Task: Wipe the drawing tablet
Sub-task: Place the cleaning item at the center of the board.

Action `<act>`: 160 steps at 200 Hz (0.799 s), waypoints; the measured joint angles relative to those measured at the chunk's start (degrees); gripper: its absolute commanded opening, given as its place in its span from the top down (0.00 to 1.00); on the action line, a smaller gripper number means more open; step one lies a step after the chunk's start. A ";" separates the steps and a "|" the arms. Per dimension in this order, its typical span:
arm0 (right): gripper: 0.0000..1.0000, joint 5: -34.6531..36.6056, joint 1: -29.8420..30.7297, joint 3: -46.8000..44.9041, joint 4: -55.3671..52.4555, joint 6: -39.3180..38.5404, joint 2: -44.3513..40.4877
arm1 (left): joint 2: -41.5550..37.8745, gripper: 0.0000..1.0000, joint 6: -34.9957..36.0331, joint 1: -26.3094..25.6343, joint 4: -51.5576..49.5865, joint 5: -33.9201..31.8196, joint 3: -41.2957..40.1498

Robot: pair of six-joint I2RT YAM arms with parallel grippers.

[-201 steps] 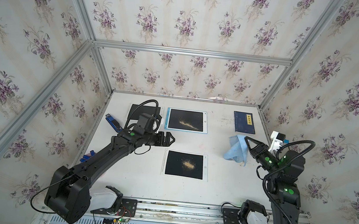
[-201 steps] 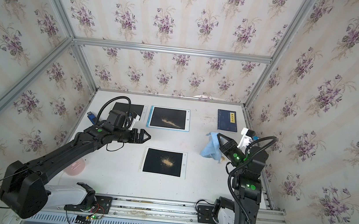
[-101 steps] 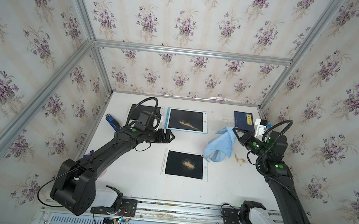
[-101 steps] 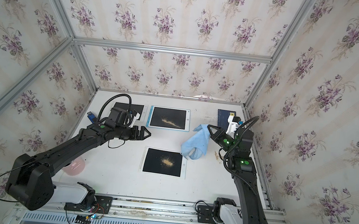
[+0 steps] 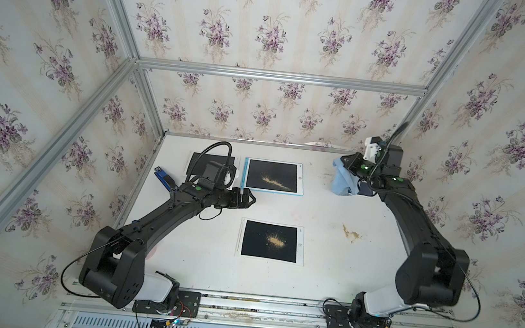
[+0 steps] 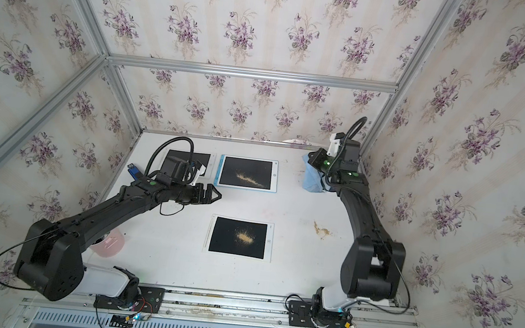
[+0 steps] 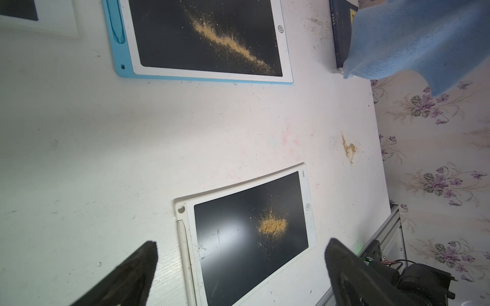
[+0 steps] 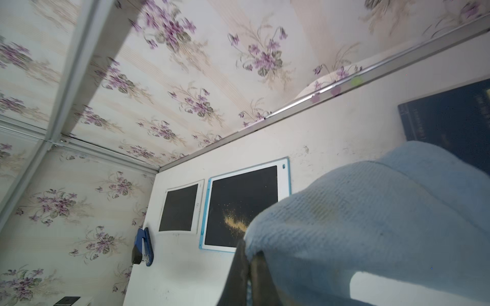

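Here, the blue-framed tablet (image 5: 273, 176) (image 6: 248, 173) (image 7: 204, 39) (image 8: 241, 206) lies flat toward the back of the white table (image 5: 309, 271), its dark screen streaked with tan powder. On the side of it nearer the arm bases lies a white tablet (image 5: 270, 241) (image 6: 238, 238) (image 7: 249, 233), apart from it, with a patch of the same powder on its screen. Just beside the blue-framed tablet, on the left arm's side, sits a third tablet (image 6: 187, 158) (image 8: 180, 208), partly hidden in both top views by the left arm.

On the right arm's side of the blue-framed tablet hangs a light blue cloth (image 5: 343, 184) (image 6: 311, 180) (image 7: 413, 39) (image 8: 371, 225), pinched at one edge by the right gripper (image 8: 248, 254), whose jaws are pressed together on the fabric. The cloth partly hides a dark blue book (image 7: 342, 31) (image 8: 450, 119); whether it touches the book cannot be told.

The left gripper (image 5: 248, 199) (image 6: 215, 196) (image 7: 240, 243) hovers near the blue-framed tablet's corner on the base side, jaws spread wide and holding nothing.

Farther out on the left arm's side, beyond the third tablet, lies a blue stapler (image 5: 163, 177) (image 6: 134, 170) (image 8: 143, 249). A small spill of powder (image 5: 350, 233) (image 6: 322, 230) (image 7: 348, 148) marks the bare table beyond the white tablet, toward the right arm.
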 measured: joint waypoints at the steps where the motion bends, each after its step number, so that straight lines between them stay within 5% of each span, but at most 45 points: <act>1: 1.00 -0.17 0.17 0.17 -0.15 -0.04 0.57 | 0.02 0.00 0.00 0.00 0.00 0.00 0.00; 54: 1.00 -8.81 3.85 -0.24 3.50 3.17 10.05 | 3.02 0.00 -0.72 0.24 1.99 0.83 0.00; 131: 1.00 -11.72 -6.64 -5.66 12.96 12.90 18.27 | 2.58 0.00 -0.72 0.61 1.86 1.09 0.17; 160: 0.67 -8.24 -6.60 -4.94 11.67 11.67 19.12 | 2.56 0.00 -0.74 0.61 1.86 1.25 0.00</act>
